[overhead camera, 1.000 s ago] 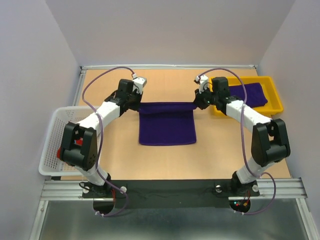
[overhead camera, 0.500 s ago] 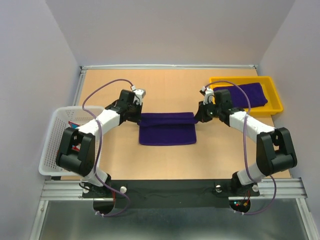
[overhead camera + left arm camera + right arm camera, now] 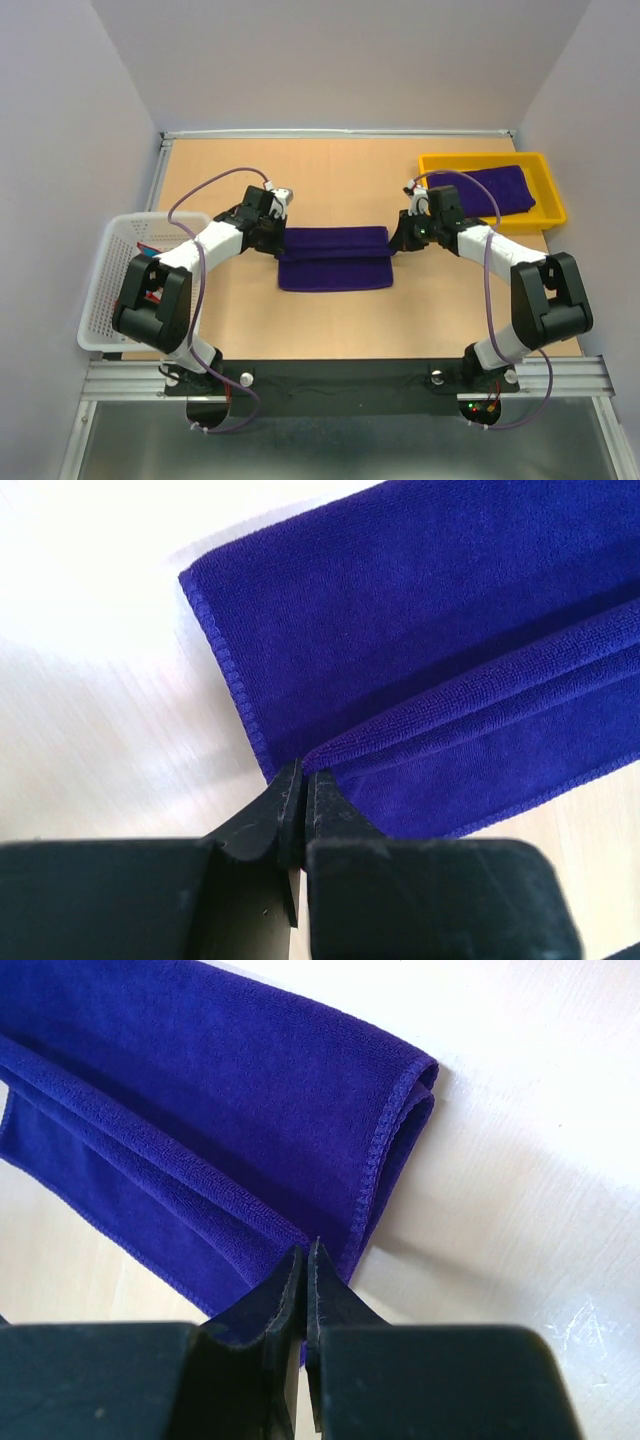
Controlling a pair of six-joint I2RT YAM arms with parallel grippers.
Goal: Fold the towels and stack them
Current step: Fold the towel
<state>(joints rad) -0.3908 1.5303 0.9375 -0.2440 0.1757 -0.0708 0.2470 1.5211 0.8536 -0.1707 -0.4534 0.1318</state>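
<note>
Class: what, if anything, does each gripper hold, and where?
The deep purple cloth towel, by its folded edge: left gripper at the left end, right gripper at the right.

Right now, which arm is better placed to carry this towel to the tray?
Right, probably: the right gripper pinches the purple towel at its end nearest the yellow tray; the left gripper holds the opposite end.

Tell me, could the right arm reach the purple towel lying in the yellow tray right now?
Probably, though not at once. The tray towel lies uncovered close beside that arm, but the right gripper is shut on the table towel's corner and must let go first.
</note>
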